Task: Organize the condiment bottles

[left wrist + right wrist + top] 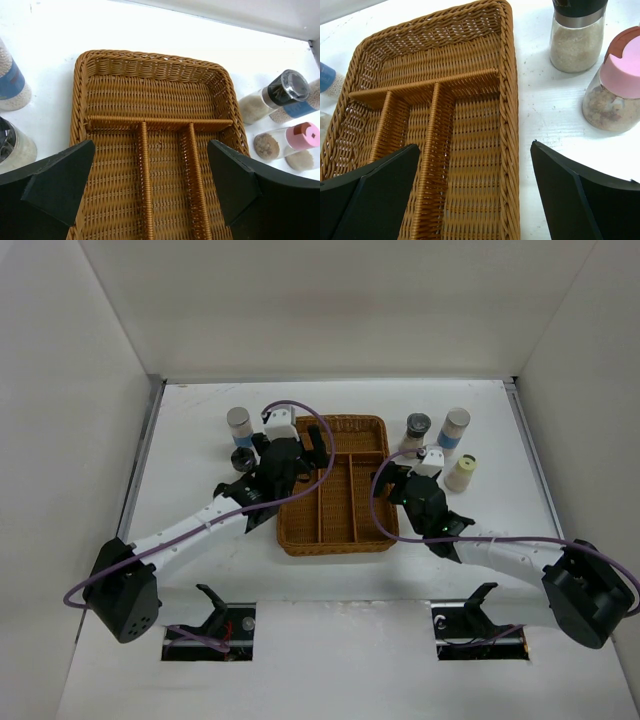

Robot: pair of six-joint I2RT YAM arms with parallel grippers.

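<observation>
The brown wicker tray (335, 545) lies mid-table with nothing in its compartments. Left of it stand a silver-capped, blue-banded condiment bottle (239, 426) and a black-capped one (243, 458). To its right are a black-capped bottle (417, 430), a second blue-banded one (455, 428) and a yellow-capped one (461, 472). A pink-capped bottle (620, 85) shows beside the black-capped one (577, 37). My left gripper (312, 452) hangs open over the tray's back left part, nothing between its fingers (60, 185). Open as well, my right gripper (392, 480) straddles the tray's right rim (509, 100).
White walls close in the table on the left, back and right. In the left wrist view the tray's dividers (145, 175) run below the jaws. Both arms reach in from the near edge, purple cables looping above them.
</observation>
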